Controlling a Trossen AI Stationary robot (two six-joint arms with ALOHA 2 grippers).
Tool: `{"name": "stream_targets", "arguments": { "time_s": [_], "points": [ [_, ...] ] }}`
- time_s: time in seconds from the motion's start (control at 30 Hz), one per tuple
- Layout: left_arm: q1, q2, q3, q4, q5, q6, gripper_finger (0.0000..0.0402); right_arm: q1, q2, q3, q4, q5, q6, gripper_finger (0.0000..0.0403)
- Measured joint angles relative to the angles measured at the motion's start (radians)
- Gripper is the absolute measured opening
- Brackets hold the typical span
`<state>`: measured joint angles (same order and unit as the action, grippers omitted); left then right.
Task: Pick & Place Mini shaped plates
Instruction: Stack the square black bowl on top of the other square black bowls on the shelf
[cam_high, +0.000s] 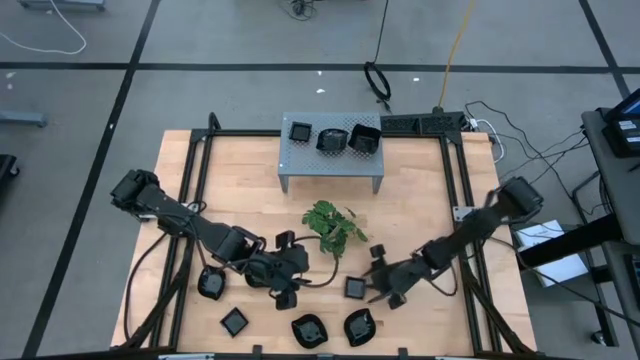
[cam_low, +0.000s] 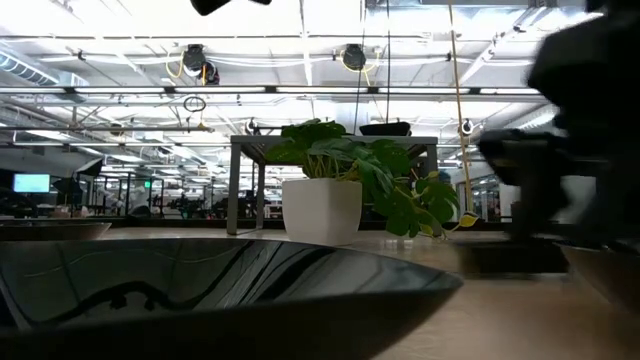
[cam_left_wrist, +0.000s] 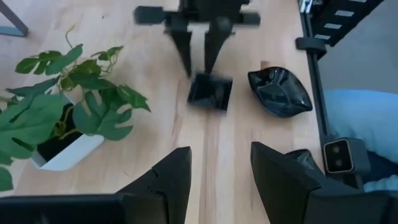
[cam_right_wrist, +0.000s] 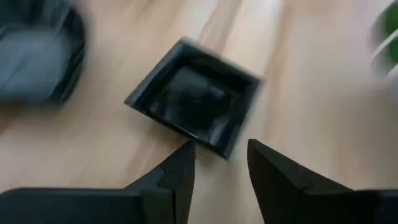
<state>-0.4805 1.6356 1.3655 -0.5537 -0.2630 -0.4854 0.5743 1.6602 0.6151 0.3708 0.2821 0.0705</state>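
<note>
The right gripper (cam_right_wrist: 219, 163) is pushing a square plate (cam_right_wrist: 194, 98) along the surface (cam_high: 420, 190), with its fingers spread and nothing between them. From above that plate (cam_high: 355, 288) lies just left of the gripper (cam_high: 376, 284), near the front of the surface. I'd say the step in hand is pushing the plate to the left, toward the left gripper. To do it well the gripper should stay low and push square to a straight side instead of a corner; the plate is glossy and shallow, so a skewed push would likely turn it aside.

The left gripper (cam_left_wrist: 219, 171) waits nearby with its fingers apart too, holding nothing, pointed toward the same plate.

Other plates lie along the front: a wavy plate (cam_high: 360, 326), another plate (cam_high: 309, 330), a small square plate (cam_high: 234, 321) and a roundish plate (cam_high: 211, 284).

At the back, the grey stand (cam_high: 333, 165) carries three plates (cam_high: 328, 138) on top, side by side. A white pot (cam_low: 322, 211) in the middle holds a leafy plant (cam_high: 333, 226).
</note>
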Motion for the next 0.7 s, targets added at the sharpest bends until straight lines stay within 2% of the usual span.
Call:
{"name": "stream_targets", "arguments": {
  "time_s": [0.13,0.2,0.27,0.4,0.53,0.7],
  "points": [
    [-0.001,0.0,0.0,0.006,0.001,0.004,0.017,-0.047,0.101,0.001,0.319,0.093,-0.085,0.0134],
    [-0.001,0.0,0.0,0.006,0.001,0.004,0.017,-0.069,0.128,0.0,0.4,0.141,-0.09,0.0134],
    [-0.006,0.0,0.0,0.004,0.005,0.005,0.017,-0.084,0.124,0.0,0.413,0.145,-0.082,0.0134],
    [-0.015,0.022,0.0,0.017,0.029,0.064,0.017,-0.058,0.037,0.0,0.276,0.137,-0.079,0.0134],
    [-0.021,0.091,-0.002,0.034,0.03,0.185,0.017,-0.014,-0.088,0.0,0.147,0.136,-0.026,0.0134],
    [-0.021,0.189,-0.002,0.049,0.027,0.519,0.017,0.038,-0.222,0.0,-0.025,0.133,0.09,0.0134]
  ]
}}
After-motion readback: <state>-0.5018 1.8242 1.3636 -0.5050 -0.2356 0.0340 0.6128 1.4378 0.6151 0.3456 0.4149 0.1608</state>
